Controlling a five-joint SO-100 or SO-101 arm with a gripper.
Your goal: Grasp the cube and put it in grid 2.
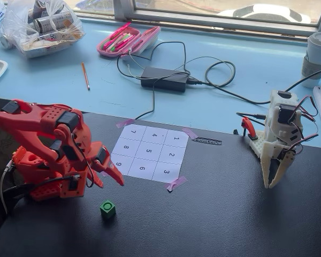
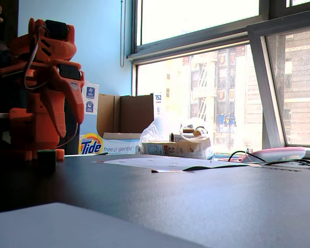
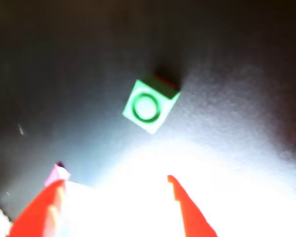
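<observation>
The small green cube (image 1: 107,209) with a dark ring on top sits on the black mat, in front of the numbered sheet's lower left corner. Grid 2 (image 1: 171,155) is the middle cell of the sheet's right column in this fixed view and has nothing on it. My orange gripper (image 1: 111,184) hangs open and empty just above and behind the cube, not touching it. In the wrist view the cube (image 3: 149,106) lies ahead of the open gripper (image 3: 114,180), between the lines of the two fingers. In the low fixed view the cube (image 2: 46,158) shows dark at the arm's foot.
A white second arm (image 1: 278,144) stands at the mat's right edge. Purple tape (image 1: 176,183) holds the sheet's corners. Behind the mat lie a power brick with cables (image 1: 165,78), a pink pencil case (image 1: 128,42), a pencil (image 1: 85,75) and a plastic bag (image 1: 40,24).
</observation>
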